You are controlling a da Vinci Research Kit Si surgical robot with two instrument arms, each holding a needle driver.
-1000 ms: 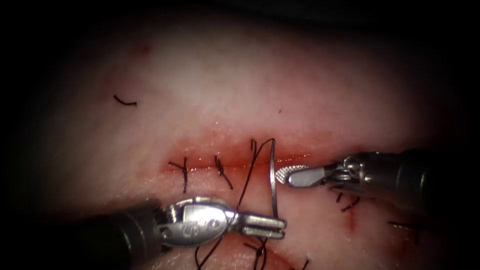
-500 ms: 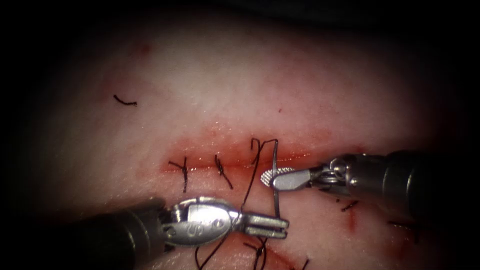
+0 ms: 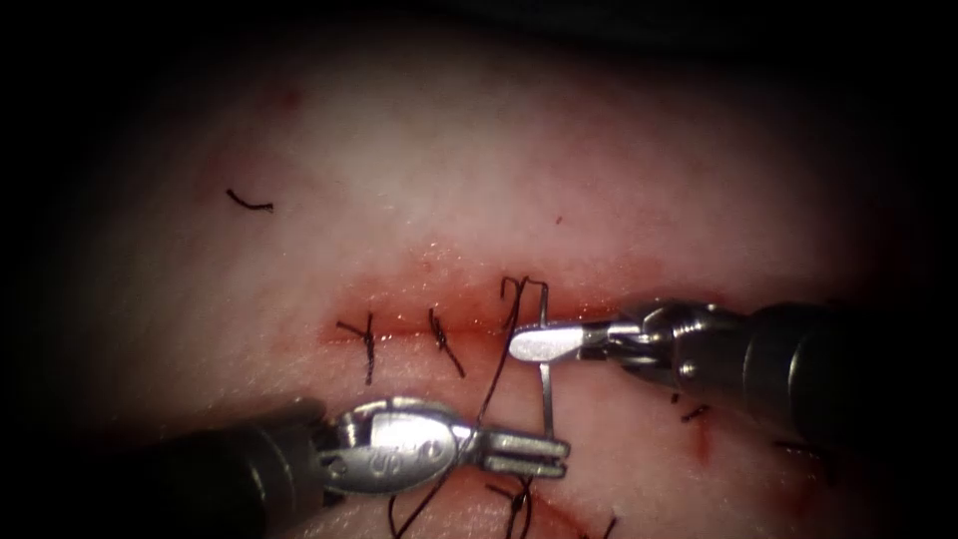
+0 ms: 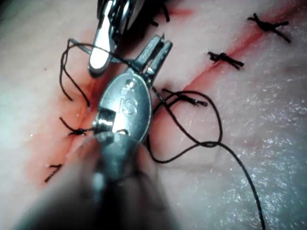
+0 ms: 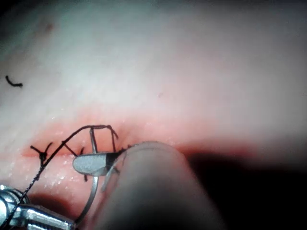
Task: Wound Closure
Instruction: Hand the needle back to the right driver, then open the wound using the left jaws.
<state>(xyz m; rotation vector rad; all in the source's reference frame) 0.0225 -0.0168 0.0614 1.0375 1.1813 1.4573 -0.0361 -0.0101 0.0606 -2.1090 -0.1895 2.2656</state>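
Tissue [image 3: 519, 180]: cut [image 3: 399, 334] partly stitched.
Left end effector [image 3: 519, 454]: clamped on needle [image 3: 548, 399] below the cut.
Right end effector [image 3: 544, 342]: moved in, now closed on the needle's mid-curve.

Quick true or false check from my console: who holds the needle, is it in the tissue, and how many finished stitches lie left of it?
1. The left tool holds the needle near one end. True.
2. The right tool is far from the needle. False: its jaws are shut on the needle higher up its curve.
3. The needle stands clear of the tissue, over the cut. True.
4. No finished stitches lie left of the needle. False: two knotted stitches cross the cut there.
5. Thread trails from the needle's upper end. True.
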